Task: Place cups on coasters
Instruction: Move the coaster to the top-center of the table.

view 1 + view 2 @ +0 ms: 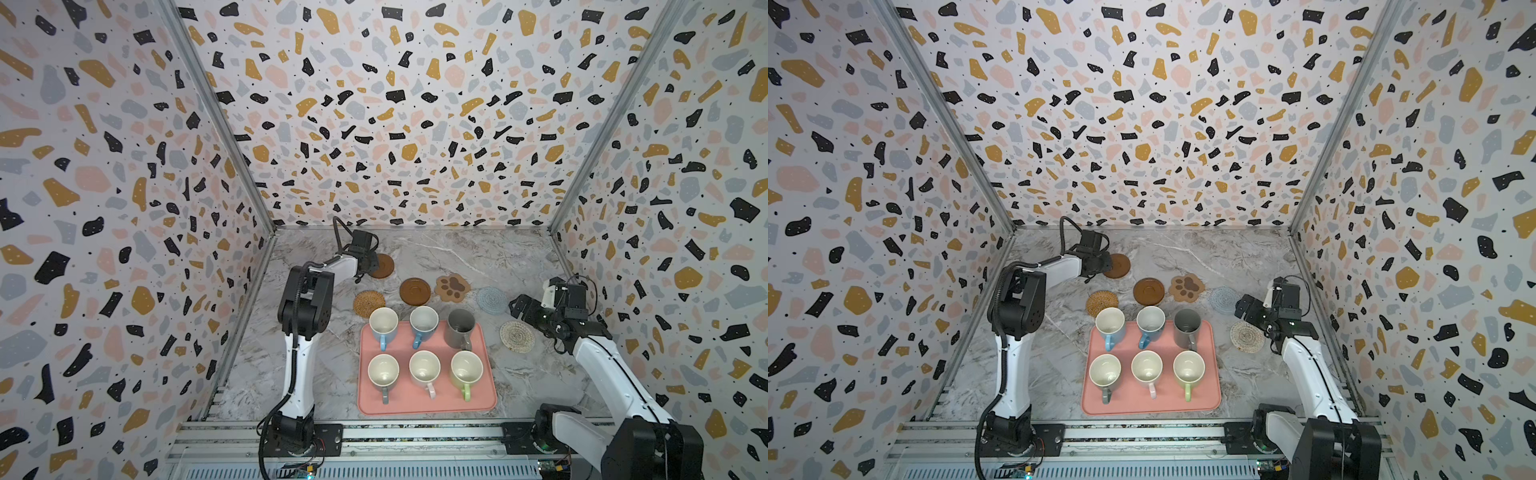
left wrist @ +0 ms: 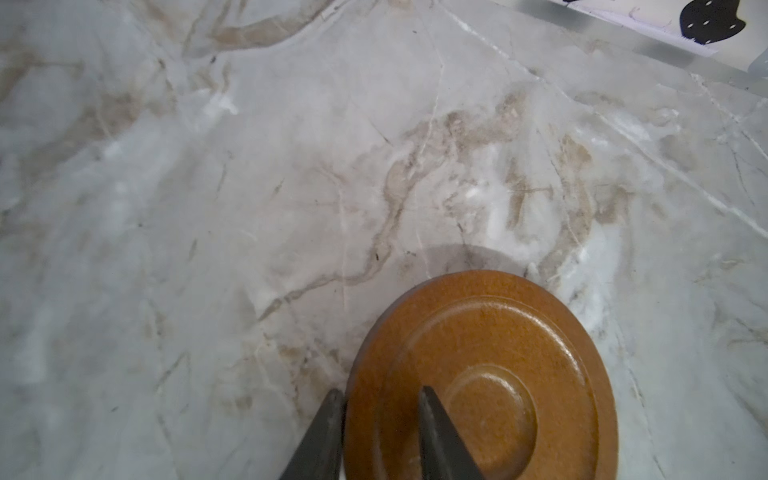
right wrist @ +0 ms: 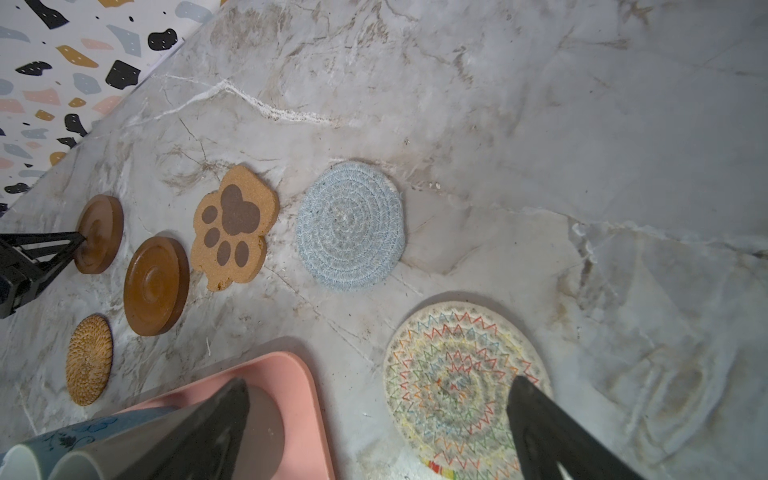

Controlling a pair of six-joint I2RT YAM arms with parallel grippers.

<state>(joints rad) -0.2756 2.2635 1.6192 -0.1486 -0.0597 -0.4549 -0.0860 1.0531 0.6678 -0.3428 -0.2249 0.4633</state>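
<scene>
Six cups stand on the pink tray (image 1: pixel 428 409): two light blue (image 1: pixel 383 324) (image 1: pixel 424 322), a taller dark grey one (image 1: pixel 460 328), then grey (image 1: pixel 383 371), pink (image 1: pixel 424 368) and light green (image 1: pixel 466 368). Behind the tray lie the coasters: rattan (image 1: pixel 369 303), brown wooden disc (image 1: pixel 414 291), paw (image 1: pixel 452 287), grey-blue woven (image 1: pixel 491 299) and whitish patterned (image 1: pixel 517 336). My left gripper (image 2: pixel 380 390) pinches the rim of the far wooden disc (image 2: pixel 498 353), one finger outside and one on top. My right gripper (image 3: pixel 380 382) hangs open and empty between the tray corner and the patterned coaster (image 3: pixel 457 386).
Terrazzo-patterned walls close in the marble table (image 1: pixel 457 253) on three sides. The left arm's elbow (image 1: pixel 305 303) stands tall beside the tray's left edge. A metal rail (image 1: pixel 415 434) runs along the front.
</scene>
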